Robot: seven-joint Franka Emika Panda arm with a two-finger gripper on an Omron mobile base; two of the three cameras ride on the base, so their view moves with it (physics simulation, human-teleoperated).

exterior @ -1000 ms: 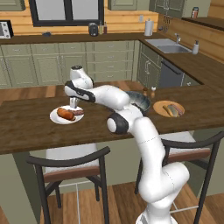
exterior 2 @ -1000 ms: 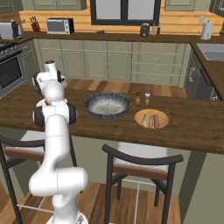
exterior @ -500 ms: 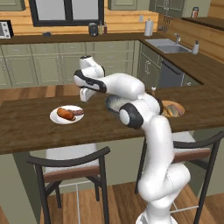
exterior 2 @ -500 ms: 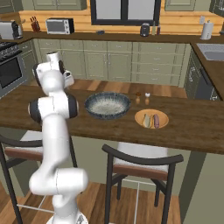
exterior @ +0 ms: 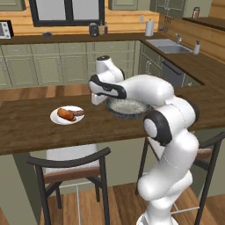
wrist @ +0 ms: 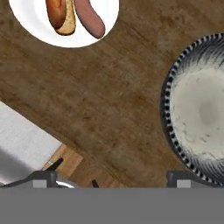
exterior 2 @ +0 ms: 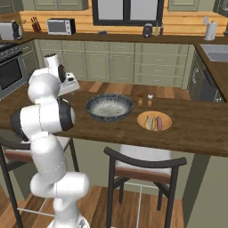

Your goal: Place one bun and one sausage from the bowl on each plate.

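Note:
The white plate (exterior: 56, 118) carries a golden bun (exterior: 65, 114) and a red-brown sausage (exterior: 78, 113); the hand view shows this plate (wrist: 35, 33) at top left with the bun (wrist: 58, 15) and sausage (wrist: 89, 19) side by side. The dark bowl (exterior: 115, 113) stands to its right, and nothing lies in its pale speckled inside (wrist: 201, 109). The orange-tan plate (exterior 2: 142, 122) holds a bun (exterior 2: 149, 122) and a sausage (exterior 2: 158, 123). My gripper (exterior: 97, 99) hangs above the bare counter between white plate and bowl. In the hand view the gripper (wrist: 111, 178) is open, with nothing between its fingertips.
Two small shakers (exterior 2: 145, 100) stand behind the orange-tan plate. Two stools (exterior 2: 142, 162) sit at the counter's near edge, and both seats show below that edge. The wooden counter (wrist: 109, 100) lies bare under the hand.
My hand has lifted away from the white plate and swung right toward the bowl, jaws still open. The bun and sausage stay on the white plate.

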